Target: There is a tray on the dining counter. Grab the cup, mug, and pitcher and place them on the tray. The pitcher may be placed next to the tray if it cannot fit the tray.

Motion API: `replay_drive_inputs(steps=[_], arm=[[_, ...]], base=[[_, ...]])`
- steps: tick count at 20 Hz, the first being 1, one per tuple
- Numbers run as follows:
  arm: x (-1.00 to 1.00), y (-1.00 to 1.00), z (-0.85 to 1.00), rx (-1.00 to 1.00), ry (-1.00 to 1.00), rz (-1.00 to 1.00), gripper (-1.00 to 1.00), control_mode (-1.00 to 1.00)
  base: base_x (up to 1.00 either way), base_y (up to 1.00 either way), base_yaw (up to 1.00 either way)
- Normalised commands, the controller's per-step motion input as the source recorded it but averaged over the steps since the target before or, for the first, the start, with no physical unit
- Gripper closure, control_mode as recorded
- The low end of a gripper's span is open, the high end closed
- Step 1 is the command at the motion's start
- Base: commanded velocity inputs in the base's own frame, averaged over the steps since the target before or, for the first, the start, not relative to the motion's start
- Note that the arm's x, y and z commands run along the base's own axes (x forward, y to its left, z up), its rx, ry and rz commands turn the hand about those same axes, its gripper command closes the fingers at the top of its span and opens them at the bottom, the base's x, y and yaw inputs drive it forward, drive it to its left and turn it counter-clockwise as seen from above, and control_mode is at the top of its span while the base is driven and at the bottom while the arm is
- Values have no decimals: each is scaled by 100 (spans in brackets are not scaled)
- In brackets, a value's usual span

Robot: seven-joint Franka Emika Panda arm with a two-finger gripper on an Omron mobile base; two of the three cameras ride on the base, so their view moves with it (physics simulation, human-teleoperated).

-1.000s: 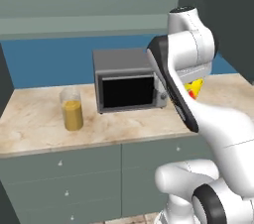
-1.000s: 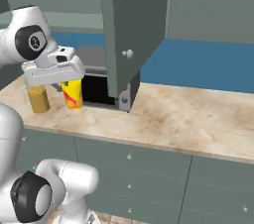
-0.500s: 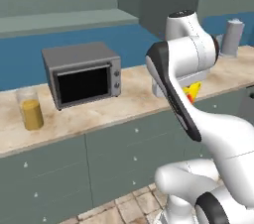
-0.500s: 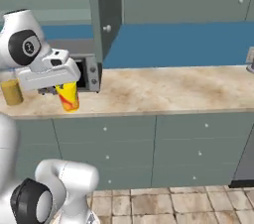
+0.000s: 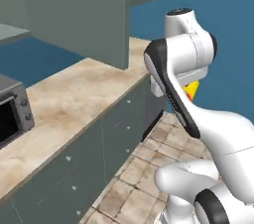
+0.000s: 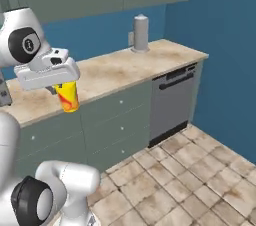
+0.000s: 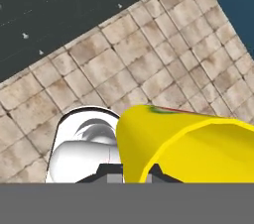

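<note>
Pinching the yellow cup [image 6: 67, 96] tight at the left of the right base view, high over the tiled floor [image 6: 200, 170], the gripper [image 6: 59, 88] could drop it if bumped.

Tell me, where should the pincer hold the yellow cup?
On its side wall near the top, with one finger inside the cup and one outside. The cup has no handle and narrows toward its base, so the wide upper part is probably hardest to slip through. The pincer is already shut on it that way, from above.

Yellow cup [image 7: 178, 143] above tiled floor [image 7: 144, 64]
</note>
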Motion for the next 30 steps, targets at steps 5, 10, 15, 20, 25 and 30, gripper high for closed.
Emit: replay_drive_inputs(steps=[5,10,15,20,25,30], arm=[[0,0,0,0,0,0,100,100],[0,0,0,0,0,0,100,100],[0,0,0,0,0,0,100,100],[0,0,0,0,0,0,100,100],[0,0,0,0,0,0,100,100],[0,0,0,0,0,0,100,100]], base=[[0,-26,-90],[6,-25,-90],[21,-8,-86],[30,0,-83],[70,26,-67],[100,62,-60]])
